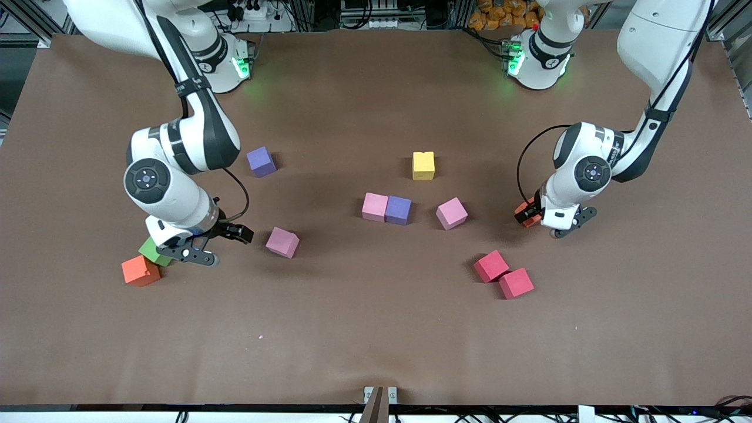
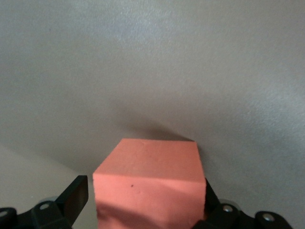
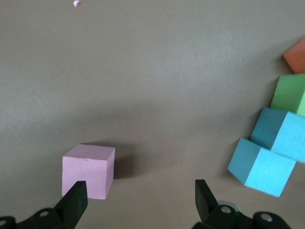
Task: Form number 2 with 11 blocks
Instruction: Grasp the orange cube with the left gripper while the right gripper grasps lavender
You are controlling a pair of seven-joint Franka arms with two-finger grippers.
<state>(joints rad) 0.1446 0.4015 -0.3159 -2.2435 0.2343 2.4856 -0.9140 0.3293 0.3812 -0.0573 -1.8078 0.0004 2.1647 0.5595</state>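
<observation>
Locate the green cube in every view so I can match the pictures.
Front view: the green cube sits at the right arm's end of the table, partly hidden under the right gripper.
Left wrist view: not in it.
Right wrist view: it lies between the orange cube and two light blue cubes.
Shared landmark: that orange cube beside it.

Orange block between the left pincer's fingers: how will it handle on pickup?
The orange block looks matte, slightly pitted like foam, so probably light and grippy rather than slippery. Its flat square faces suit the left pincer, which stands open around it. It should slide or tip if pushed, not roll.
</observation>
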